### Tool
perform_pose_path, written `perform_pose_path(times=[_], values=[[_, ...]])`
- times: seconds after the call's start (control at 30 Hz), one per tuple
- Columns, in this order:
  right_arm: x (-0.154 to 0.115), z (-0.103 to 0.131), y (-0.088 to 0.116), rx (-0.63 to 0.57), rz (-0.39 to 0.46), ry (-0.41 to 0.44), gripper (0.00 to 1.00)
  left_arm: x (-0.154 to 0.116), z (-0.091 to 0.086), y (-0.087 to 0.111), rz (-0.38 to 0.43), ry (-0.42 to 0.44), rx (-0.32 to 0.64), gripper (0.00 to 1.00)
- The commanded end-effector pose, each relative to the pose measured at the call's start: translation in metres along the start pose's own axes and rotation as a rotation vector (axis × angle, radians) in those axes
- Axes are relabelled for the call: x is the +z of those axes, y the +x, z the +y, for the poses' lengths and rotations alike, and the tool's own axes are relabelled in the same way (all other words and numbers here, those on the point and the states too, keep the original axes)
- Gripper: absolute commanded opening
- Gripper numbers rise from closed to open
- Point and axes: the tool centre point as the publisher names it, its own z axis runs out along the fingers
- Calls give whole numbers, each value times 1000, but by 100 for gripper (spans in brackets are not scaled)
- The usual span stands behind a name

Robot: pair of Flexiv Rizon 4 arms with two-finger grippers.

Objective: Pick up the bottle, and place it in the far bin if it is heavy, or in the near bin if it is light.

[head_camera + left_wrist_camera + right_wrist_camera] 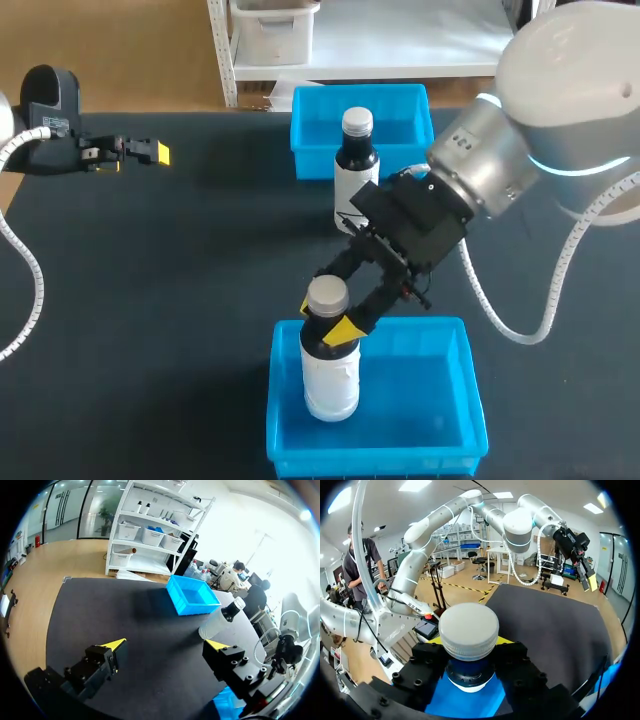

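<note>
A white bottle (pixel 330 375) with a grey cap (pixel 469 629) stands upright inside the near blue bin (pixel 440 440). I cannot tell whether its base rests on the floor. My right gripper (pixel 338 328) is shut on the bottle's neck just under the cap. In the right wrist view the gripper (pixel 469 655) has a finger on each side of the neck, with the bin's blue beneath. The far blue bin (pixel 400 125) lies at the table's back. My left gripper (pixel 140 152) hangs open and empty at the far left, well away from both bins.
A dark bottle (pixel 355 170) with a white cap stands on the table just in front of the far bin. In the left wrist view it (pixel 220 621) appears ahead of my left gripper (pixel 167 645), beside the far bin (pixel 192 596).
</note>
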Motion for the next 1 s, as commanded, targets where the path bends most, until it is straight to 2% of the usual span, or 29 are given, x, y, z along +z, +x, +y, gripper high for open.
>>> perform_pose_path(times=[0.03,0.1,0.17,0.27,0.3,0.53,0.63,0.73,0.83,1.0], values=[[3,-7,4,-4,-3,-14,26,0,0,0,0,0,0,100],[3,-7,5,-4,-4,-15,40,0,0,0,0,0,0,100],[3,-8,6,-3,-4,-16,49,0,0,0,0,0,0,100],[3,-8,6,-2,-3,-16,93,0,0,0,0,0,0,100],[2,-8,7,-1,-2,-16,100,0,0,0,0,0,0,100],[-4,-6,12,19,21,-21,100,0,0,0,0,0,0,100],[-19,-7,25,48,48,-12,100,0,0,0,0,0,0,100],[-44,-9,42,83,109,19,100,0,0,0,0,0,0,100],[-80,-12,59,127,161,78,100,0,0,0,0,0,0,100],[-144,-23,82,211,174,222,100,0,0,0,0,0,0,100]])
